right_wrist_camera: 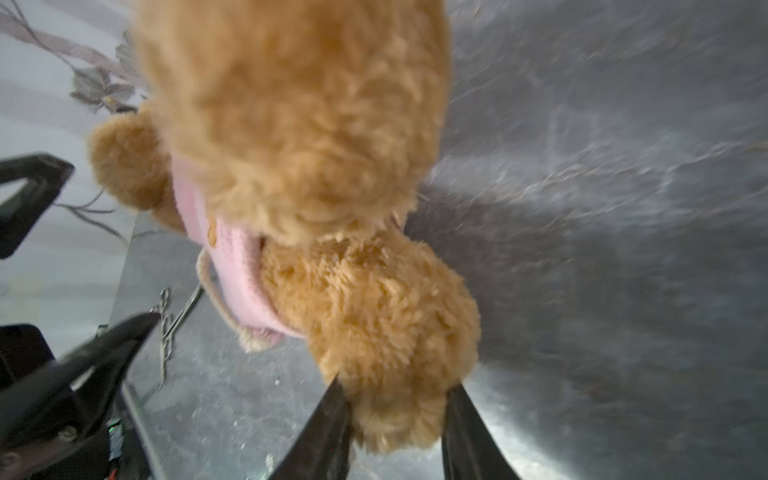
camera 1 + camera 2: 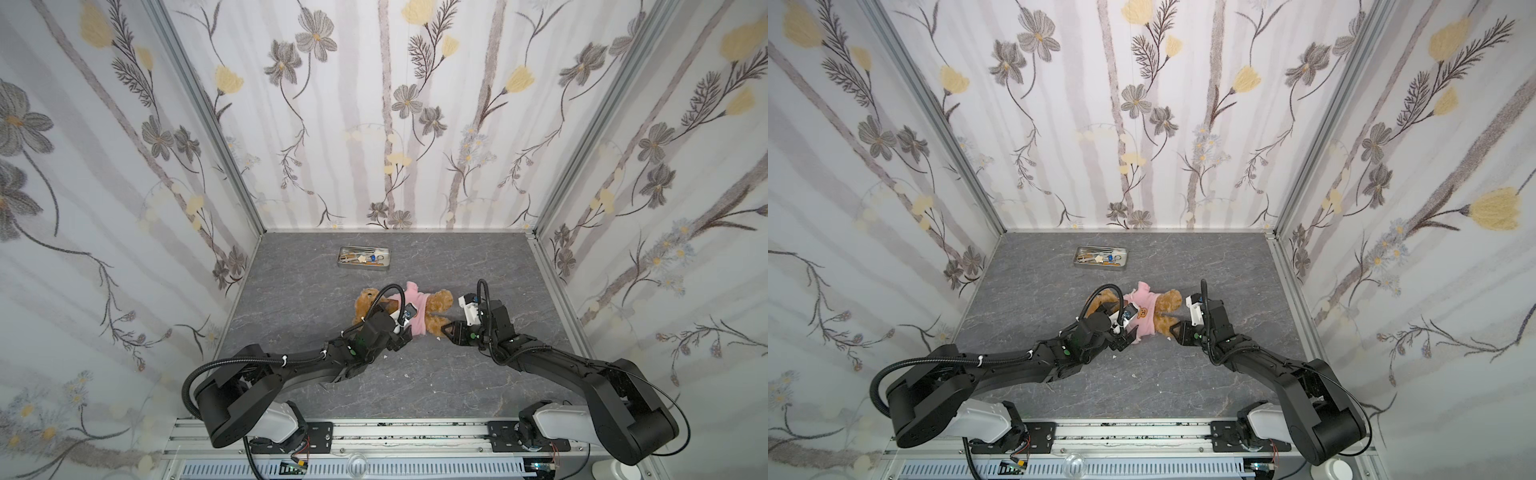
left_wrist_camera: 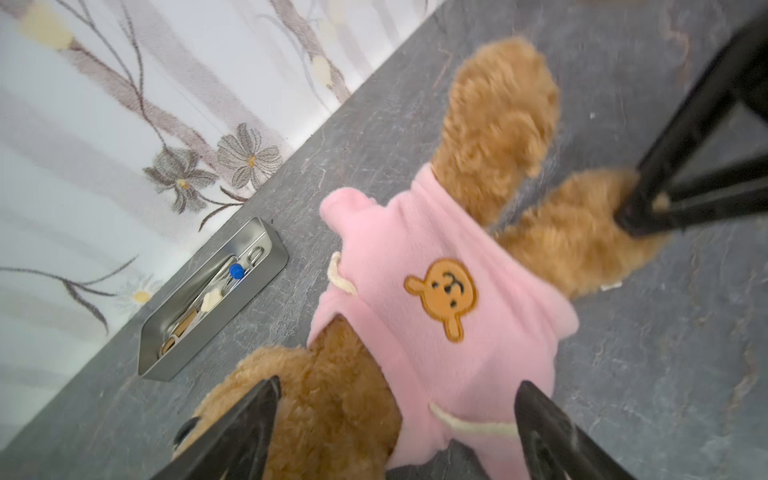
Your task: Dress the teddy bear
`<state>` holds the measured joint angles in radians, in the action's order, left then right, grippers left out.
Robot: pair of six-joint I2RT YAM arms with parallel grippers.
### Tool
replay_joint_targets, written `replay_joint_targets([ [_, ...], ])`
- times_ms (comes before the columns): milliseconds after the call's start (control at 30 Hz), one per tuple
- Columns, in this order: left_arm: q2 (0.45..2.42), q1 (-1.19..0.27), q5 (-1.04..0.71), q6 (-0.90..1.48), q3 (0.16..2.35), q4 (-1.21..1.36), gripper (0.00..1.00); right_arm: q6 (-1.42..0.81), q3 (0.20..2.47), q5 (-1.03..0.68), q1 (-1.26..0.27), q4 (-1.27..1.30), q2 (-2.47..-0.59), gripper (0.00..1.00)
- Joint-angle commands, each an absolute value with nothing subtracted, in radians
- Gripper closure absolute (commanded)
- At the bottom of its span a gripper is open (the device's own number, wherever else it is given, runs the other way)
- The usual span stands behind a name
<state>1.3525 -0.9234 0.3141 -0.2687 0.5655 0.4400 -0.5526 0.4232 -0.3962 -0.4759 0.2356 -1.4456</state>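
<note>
teddy bear (image 2: 439,301) lies mid-table (image 2: 415,374), head left, legs right; pink shirt (image 2: 417,309) on its torso, bear-face emblem (image 3: 442,297) facing up; left gripper (image 3: 399,388) over the head and the shirt's head-side edge, jaws spread wide, nothing pinched; right gripper (image 1: 395,386) clamped on the near leg's foot, fingers pressing fur both sides; metal tin (image 2: 363,269) with small tools far-left of bear, well apart
</note>
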Motion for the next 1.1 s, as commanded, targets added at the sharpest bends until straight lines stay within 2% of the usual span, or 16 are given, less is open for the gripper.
replay_joint_targets([
  [0, 1.250, -0.922, 0.344, 0.079, 0.543, 0.398, 0.10, -0.659, 0.420, -0.439, -0.557, 0.360, -1.433, 0.60],
  [133, 1.135, -0.924, 0.344, 0.324, 0.538, 0.219, 0.13, -0.600, 0.473, -0.409, -0.612, 0.276, -1.378, 0.57],
  [300, 1.150, -0.898, 0.285, 0.599, 0.539, 0.137, 0.16, -0.432, 0.555, -0.246, -0.628, 0.187, -1.247, 0.55],
  [400, 1.227, -0.799, 0.187, 0.716, 0.572, 0.139, 0.17, -0.346, 0.617, -0.205, -0.631, 0.228, -1.285, 0.49],
  [467, 1.294, -0.721, 0.114, 0.776, 0.590, 0.158, 0.20, -0.339, 0.674, -0.096, -0.625, 0.228, -1.369, 0.46],
  [533, 1.353, -0.669, 0.025, 0.793, 0.592, 0.235, 0.22, -0.348, 0.733, -0.067, -0.599, 0.229, -1.477, 0.47],
  [667, 1.508, -0.639, -0.107, 0.790, 0.665, 0.310, 0.26, -0.384, 0.838, -0.181, -0.551, 0.189, -1.685, 0.66],
  [800, 1.638, -0.638, -0.191, 0.755, 0.779, 0.311, 0.30, -0.420, 0.718, -0.238, -0.570, 0.222, -1.642, 0.77],
  [933, 1.740, -0.634, -0.204, 0.673, 0.892, 0.308, 0.28, -0.470, 0.576, -0.303, -0.604, 0.260, -1.501, 0.78],
  [1000, 1.780, -0.623, -0.195, 0.631, 0.942, 0.291, 0.26, -0.474, 0.540, -0.312, -0.615, 0.256, -1.435, 0.75],
  [1067, 1.800, -0.604, -0.177, 0.589, 0.982, 0.261, 0.23, -0.423, 0.538, -0.238, -0.616, 0.193, -1.364, 0.69],
])
